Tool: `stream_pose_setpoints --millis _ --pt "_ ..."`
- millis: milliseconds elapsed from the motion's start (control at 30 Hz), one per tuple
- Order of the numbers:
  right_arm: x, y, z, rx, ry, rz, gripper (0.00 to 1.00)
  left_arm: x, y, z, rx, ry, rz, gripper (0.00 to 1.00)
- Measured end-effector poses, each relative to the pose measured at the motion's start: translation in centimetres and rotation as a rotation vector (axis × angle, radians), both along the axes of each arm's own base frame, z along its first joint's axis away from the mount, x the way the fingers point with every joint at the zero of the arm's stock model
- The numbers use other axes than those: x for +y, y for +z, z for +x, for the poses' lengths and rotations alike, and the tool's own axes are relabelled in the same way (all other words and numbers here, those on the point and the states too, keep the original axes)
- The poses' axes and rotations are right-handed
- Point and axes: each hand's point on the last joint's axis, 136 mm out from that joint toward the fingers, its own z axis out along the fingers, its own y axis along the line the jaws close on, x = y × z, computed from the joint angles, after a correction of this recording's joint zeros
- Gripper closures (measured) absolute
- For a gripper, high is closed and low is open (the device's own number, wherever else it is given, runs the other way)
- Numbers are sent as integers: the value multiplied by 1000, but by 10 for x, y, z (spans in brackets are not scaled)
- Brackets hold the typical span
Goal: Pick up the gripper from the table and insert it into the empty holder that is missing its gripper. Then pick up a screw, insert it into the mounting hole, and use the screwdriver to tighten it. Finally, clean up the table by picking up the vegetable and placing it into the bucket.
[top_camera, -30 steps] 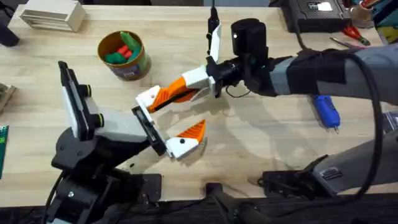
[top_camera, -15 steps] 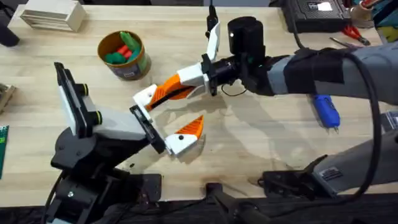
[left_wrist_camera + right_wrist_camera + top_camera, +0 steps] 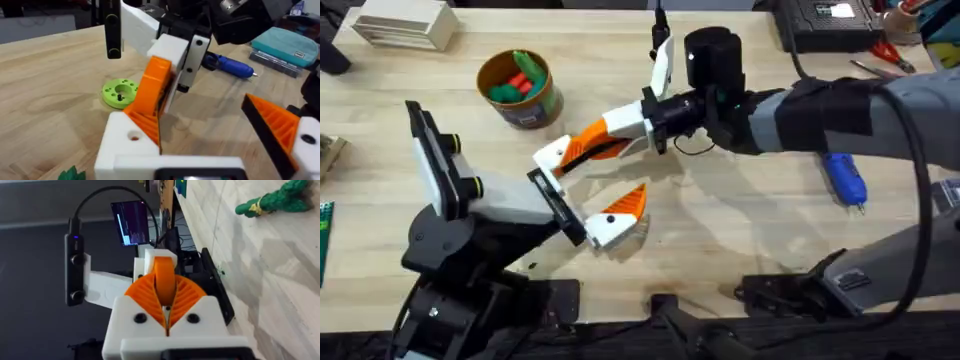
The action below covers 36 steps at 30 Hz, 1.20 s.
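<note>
Holding green and red toys, bucket (image 3: 520, 90), right end effector (image 3: 595, 143) clamping gripper (image 3: 582, 150)

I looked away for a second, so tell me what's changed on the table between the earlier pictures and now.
The right gripper, shut on the gripper, slid a little to the left and up the overhead view, keeping the orange piece against the holder. The left arm's upright link leaned slightly left as well. Nothing was let go. The bucket, the screwdriver and the vegetable stayed put.
</note>
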Motion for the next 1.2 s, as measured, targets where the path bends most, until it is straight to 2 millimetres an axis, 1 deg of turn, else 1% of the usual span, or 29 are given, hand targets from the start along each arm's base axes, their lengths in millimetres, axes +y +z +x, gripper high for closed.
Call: stream_pose_setpoints --millis 67,167,233,367,533,733,800,867,900,933,1033,1200 --pt "0 0 0 3 0 -1 970 0 0 0 -1 0 0 13" --pt "0 0 -1 3 3 -1 887 0 0 0 -2 0 1 13" --pt "0 -1 -1 1 4 -2 815 0 0 0 -5 -3 3 13" --pt "-2 -3 -1 0 11 1 716 -1 0 -1 -13 -7 8 14" --pt "-7 -5 -1 11 31 11 626 -3 1 -4 -21 -30 12 13" --pt "-12 -5 4 9 24 16 495 -7 1 -10 -27 -66 14 13" --pt "-14 -5 6 7 18 18 416 -7 1 -10 -29 -70 15 14" --pt "-16 -4 9 -3 10 22 292 -7 1 -10 -29 -72 16 14" --pt "-17 -3 11 -15 5 28 256 -7 1 -10 -29 -72 16 14" --pt "-18 -1 14 -29 -1 36 241 -7 1 -10 -29 -72 16 14" --pt "-23 4 26 -77 -35 56 229 -7 1 -10 -29 -72 16 14" --pt "-43 1 60 -113 -169 34 224 -7 1 -10 -29 -72 16 14"
